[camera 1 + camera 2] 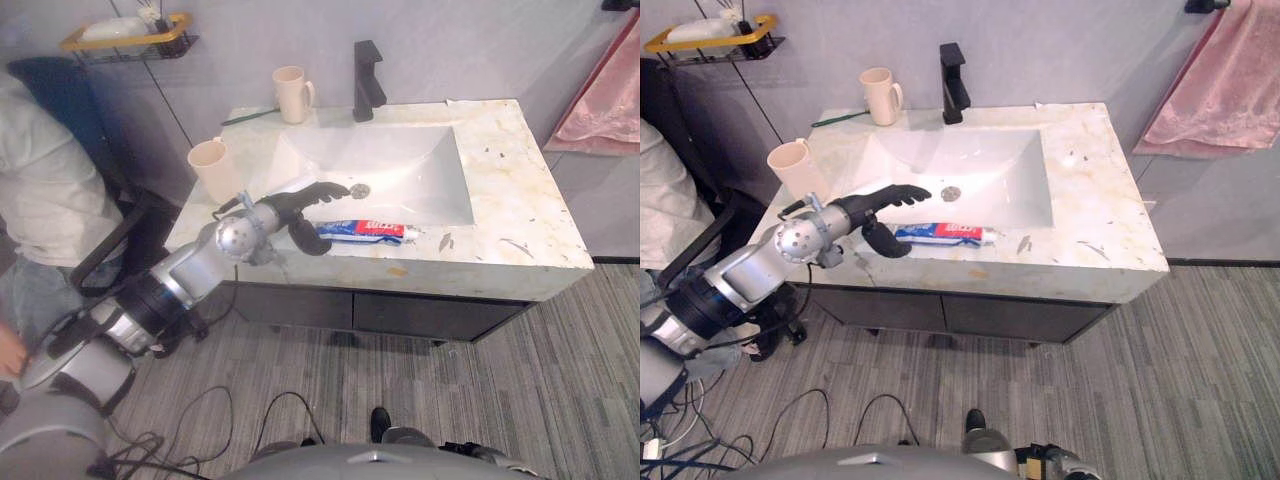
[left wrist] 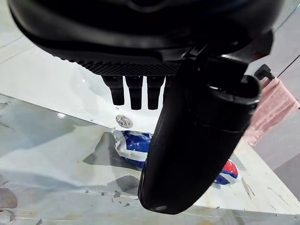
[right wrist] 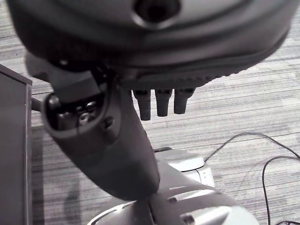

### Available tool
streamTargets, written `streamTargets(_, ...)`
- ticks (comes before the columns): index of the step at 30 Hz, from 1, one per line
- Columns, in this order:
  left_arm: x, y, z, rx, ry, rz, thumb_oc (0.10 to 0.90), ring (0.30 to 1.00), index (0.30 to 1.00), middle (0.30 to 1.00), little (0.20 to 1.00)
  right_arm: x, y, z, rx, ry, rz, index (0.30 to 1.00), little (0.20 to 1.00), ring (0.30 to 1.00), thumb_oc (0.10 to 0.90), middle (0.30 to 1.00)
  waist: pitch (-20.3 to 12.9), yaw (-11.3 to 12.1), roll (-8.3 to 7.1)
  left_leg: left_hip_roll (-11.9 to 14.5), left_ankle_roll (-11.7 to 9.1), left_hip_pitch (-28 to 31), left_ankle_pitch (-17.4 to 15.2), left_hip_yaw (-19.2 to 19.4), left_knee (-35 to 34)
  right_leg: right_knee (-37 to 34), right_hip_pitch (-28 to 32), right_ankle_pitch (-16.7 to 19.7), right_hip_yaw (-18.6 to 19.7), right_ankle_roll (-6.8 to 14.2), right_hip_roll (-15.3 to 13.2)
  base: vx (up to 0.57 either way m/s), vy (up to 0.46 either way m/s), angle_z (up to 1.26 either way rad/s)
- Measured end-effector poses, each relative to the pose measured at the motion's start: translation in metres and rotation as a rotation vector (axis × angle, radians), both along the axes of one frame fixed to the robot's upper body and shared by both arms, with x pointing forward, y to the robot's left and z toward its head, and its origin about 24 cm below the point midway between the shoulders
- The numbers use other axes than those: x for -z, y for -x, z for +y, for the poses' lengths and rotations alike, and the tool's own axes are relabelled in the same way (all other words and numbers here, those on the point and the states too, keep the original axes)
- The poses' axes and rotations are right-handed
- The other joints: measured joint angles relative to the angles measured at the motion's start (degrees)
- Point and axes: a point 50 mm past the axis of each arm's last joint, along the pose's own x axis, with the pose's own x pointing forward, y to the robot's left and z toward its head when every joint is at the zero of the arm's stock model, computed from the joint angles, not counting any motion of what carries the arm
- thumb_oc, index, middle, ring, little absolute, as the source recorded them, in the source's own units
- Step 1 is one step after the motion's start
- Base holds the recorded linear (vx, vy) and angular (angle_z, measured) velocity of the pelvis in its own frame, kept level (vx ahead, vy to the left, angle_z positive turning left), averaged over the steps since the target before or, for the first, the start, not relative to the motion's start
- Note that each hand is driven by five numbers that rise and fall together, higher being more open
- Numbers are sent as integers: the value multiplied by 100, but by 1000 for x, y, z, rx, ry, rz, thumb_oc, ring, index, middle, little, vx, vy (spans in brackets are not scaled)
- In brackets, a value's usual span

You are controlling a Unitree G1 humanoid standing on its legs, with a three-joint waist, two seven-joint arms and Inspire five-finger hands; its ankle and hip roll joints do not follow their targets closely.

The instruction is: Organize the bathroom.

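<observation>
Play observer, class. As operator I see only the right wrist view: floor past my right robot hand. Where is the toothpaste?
Observer: The toothpaste tube lies on the counter, in front of the basin.
Operator: Is the left robot hand near?
Observer: Yes: the left robot hand hovers at the tube's left end, fingers straight.
Operator: Any cups?
Observer: A cup stands at the counter's left edge, a second cup beside the faucet.

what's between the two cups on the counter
Mostly bare marble counter. A green toothbrush lies beside the back cup, toward the front cup, in both eye views.
</observation>
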Motion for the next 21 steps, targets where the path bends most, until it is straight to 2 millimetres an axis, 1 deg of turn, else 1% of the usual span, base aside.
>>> streamTargets(4, 2, 0, -3, 4, 9, 7, 800, 900, 900, 900, 900, -1, -2, 0, -1, 6, -6, 900, 900, 900, 800, 900, 10, -8, 25, 0, 0, 3, 0, 4, 6, 0, 1, 1, 13, 0, 3, 15, -1, -2)
streamTargets(5, 2, 0, -4, 2, 10, 7, 800, 900, 900, 900, 900, 0, 2, 0, 0, 10, 2, 900, 900, 900, 800, 900, 10, -15, 31, 1, 0, 3, 0, 4, 6, 0, 0, 1, 15, 1, 4, 0, 0, 0)
streamTargets(6, 4, -1, -4, -2, 12, 9, 698, 747, 747, 747, 747, 0, 2, 0, 1, 12, 3, 900, 900, 900, 800, 900, 8, -14, 36, 1, 0, 4, 0, 4, 6, 0, 1, 1, 15, 1, 4, 0, 0, 0)
streamTargets(7, 5, -2, -4, -6, 11, 11, 571, 556, 556, 556, 556, 0, 2, 0, 1, 12, 3, 900, 900, 900, 800, 900, 8, -17, 36, 1, 0, 4, 0, 3, 6, 0, 1, 1, 17, 1, 4, 0, 0, 0)
streamTargets(8, 6, -2, -4, -11, 11, 12, 511, 467, 467, 467, 467, 0, 3, 0, 2, 12, 4, 900, 900, 900, 800, 900, 8, -17, 36, 1, 0, 4, 0, 3, 5, 0, 1, 1, 19, 1, 5, 0, 0, 0)
streamTargets(9, 6, -2, -4, -11, 11, 12, 511, 467, 467, 467, 467, 0, 3, 0, 2, 12, 4, 900, 900, 900, 800, 900, 8, -17, 36, 1, 0, 4, 0, 3, 5, 0, 1, 1, 19, 1, 5, 0, 0, 0)
streamTargets(10, 6, -3, -4, -14, 10, 14, 400, 300, 300, 300, 300, 0, 4, 0, 2, 12, 5, 900, 900, 900, 800, 900, 9, -16, 38, 0, 0, 4, 0, 4, 5, 0, 0, 2, 17, 2, 4, 0, 0, 0)
streamTargets(14, 10, -3, -5, -21, -31, -14, 400, 300, 300, 300, 300, 0, 3, 1, 0, 9, -2, 900, 900, 900, 800, 900, 13, -39, 33, 3, 0, 4, 0, 4, -15, 1, -12, 6, 16, 8, 6, 0, 0, 0)
streamTargets(17, 10, -9, 0, -72, -62, -72, 400, 300, 300, 300, 300, -1, 0, 2, -4, 5, -16, 900, 900, 900, 800, 900, 15, -182, 29, 5, 0, 4, 0, 22, -20, 1, -15, 9, 38, 12, 9, -9, -3, -7)
streamTargets(19, 9, -10, 1, -76, -75, -76, 400, 300, 300, 300, 300, 0, 2, 2, -3, 4, -11, 900, 900, 900, 800, 900, 15, -200, 29, 7, 0, 5, 0, 84, 18, 2, 4, 30, 74, 34, 14, -19, -9, -13)
streamTargets(21, 11, -10, 1, -68, -80, -63, 400, 300, 300, 300, 300, 0, 4, 2, -2, 4, -6, 900, 900, 900, 800, 900, 23, -193, 18, 0, -1, -8, -1, 96, 107, 4, 38, 38, 72, -8, 7, -10, -4, -2)
